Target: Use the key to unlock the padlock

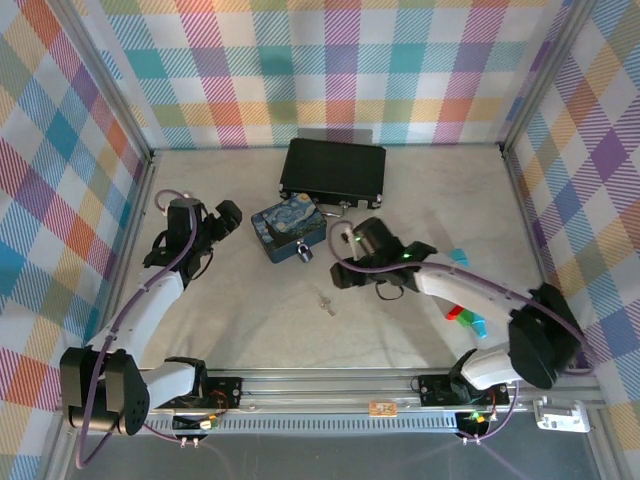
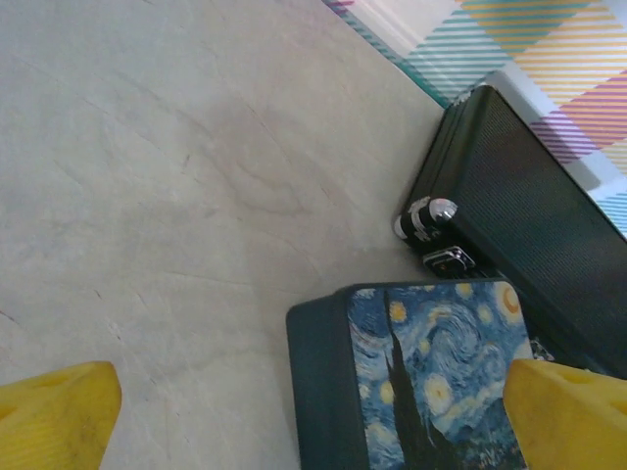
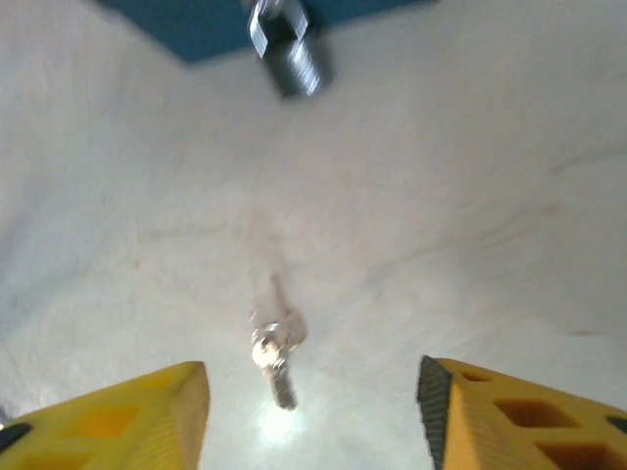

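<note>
The tiny dark grey padlock (image 1: 303, 254) hangs at the near side of the blue swirl-painted box (image 1: 288, 228); in the right wrist view the padlock (image 3: 287, 49) sits at the top edge. The pale silvery key (image 1: 326, 303) lies flat on the beige floor, a short way in front of the padlock. My right gripper (image 1: 340, 262) hovers just right of both, open, and in its wrist view the key (image 3: 277, 357) lies between and slightly ahead of the yellow fingers (image 3: 176, 416), untouched. My left gripper (image 1: 225, 215) stands open left of the box, its fingers (image 2: 54, 416) spread above the bare floor.
A black case (image 1: 333, 168) lies behind the blue box, its silver latch (image 2: 446, 260) facing the box. Small cyan, red and green blocks (image 1: 462, 314) sit on the floor at the right. Plaid walls enclose the floor on three sides.
</note>
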You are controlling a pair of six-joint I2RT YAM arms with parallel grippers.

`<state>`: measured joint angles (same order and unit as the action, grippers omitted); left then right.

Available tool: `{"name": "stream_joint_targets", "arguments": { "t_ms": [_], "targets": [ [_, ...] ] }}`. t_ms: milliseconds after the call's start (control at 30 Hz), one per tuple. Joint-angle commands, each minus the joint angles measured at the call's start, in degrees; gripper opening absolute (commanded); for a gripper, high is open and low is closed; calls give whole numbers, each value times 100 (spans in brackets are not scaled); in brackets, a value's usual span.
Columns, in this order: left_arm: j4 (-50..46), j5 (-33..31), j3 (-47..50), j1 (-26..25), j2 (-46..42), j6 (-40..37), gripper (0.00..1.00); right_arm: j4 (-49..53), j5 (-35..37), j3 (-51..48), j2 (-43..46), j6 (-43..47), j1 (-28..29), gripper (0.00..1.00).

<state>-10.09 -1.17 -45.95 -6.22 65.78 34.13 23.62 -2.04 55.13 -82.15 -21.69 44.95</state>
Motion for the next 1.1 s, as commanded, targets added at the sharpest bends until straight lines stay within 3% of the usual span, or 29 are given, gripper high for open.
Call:
{"name": "stream_joint_targets", "arguments": {
  "t_ms": [0,167,333,467,667,800,967,1067],
  "targets": [
    [-146,416,-67,68,-39,105,100,644,22,392,-565,-299,417,56],
    [212,655,131,84,115,452,100,902,548,872,-1454,-611,1016,53],
    [914,959,630,82,-105,690,100,1315,1481,1183,-1961,-1252,1412,65],
    [1073,999,799,79,-276,788,100,1469,1733,1428,-2328,-1455,1446,65],
    [967,1042,836,78,-519,602,100,1591,1812,1702,-2685,-1465,1445,58],
    [798,911,894,86,-746,529,100,1657,1662,1751,-2719,-1338,1445,48],
    [664,1008,877,85,-955,613,100,1674,1492,1318,-2454,-1329,1442,41],
    [677,1145,869,78,-1022,793,100,1516,1367,1084,-2390,-1273,1409,31]
  ]
}}
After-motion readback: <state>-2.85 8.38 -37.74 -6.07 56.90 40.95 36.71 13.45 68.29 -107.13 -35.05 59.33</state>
